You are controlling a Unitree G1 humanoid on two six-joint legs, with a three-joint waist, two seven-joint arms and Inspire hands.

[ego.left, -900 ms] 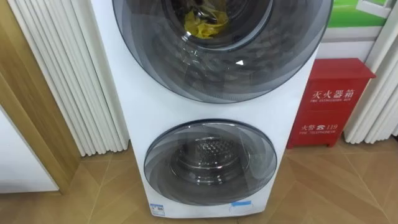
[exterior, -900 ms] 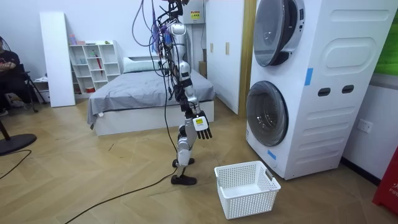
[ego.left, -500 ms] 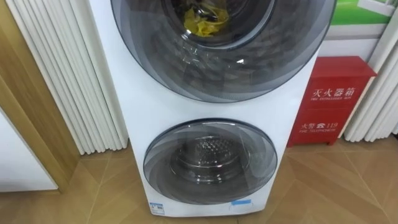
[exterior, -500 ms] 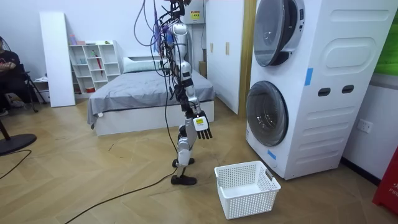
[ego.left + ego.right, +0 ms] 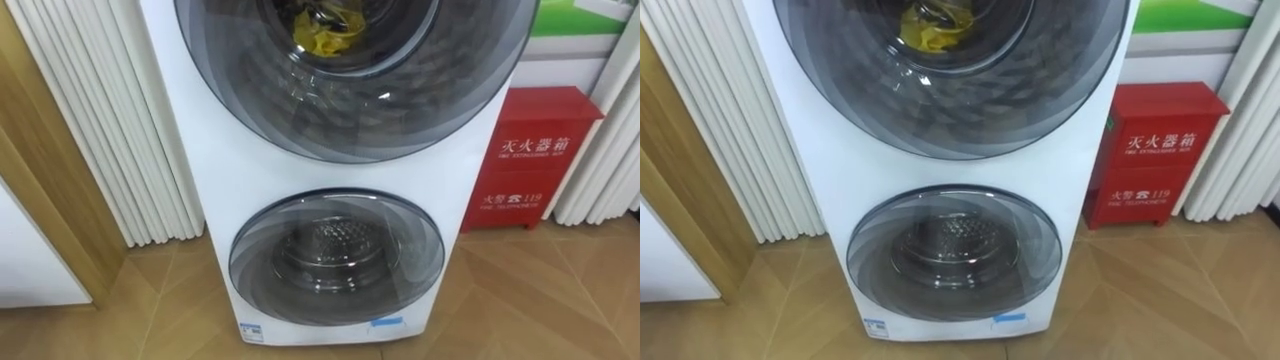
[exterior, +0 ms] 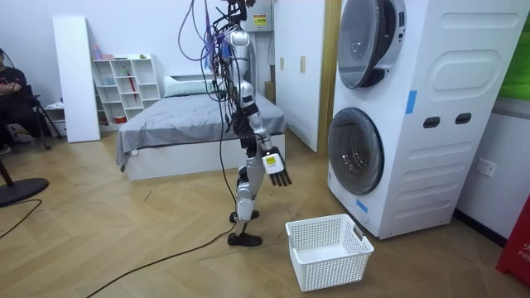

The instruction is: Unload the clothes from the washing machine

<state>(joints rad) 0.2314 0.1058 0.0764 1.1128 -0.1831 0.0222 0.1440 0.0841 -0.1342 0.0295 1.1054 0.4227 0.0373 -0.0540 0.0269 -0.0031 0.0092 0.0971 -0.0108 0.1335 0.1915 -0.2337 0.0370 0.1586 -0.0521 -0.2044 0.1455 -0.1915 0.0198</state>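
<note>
The right hand (image 6: 276, 168) hangs at hip level with its fingers loose and straight, holding nothing, and it is well short of anything it must touch. Below and ahead of it a white laundry basket (image 6: 308, 263) sits on the floor, between the hand and the stacked washing machine (image 6: 447, 165). A step forward taken without allowing for the basket could kick it aside or trip the robot. Further ahead of the hand, at about its own height, is the lower door (image 5: 337, 257), with a bare steel drum behind the glass. Reaching for this one would waste the move, since nothing lies inside. Above the hand's level is the upper door (image 5: 420, 100), which stands partly open, so the likeliest trouble is a reach that meets glass, or a pull on the rim that slips because the hand comes in too low. Behind that glass, high and well ahead of the hand, lies the yellow garment (image 5: 327, 32), the thing to fetch. It may snag on the drum lip or drop short of the basket as it comes out. Beyond, off to the hand's right, a red fire-extinguisher cabinet (image 5: 535, 150) could be clipped by a wide swing
</note>
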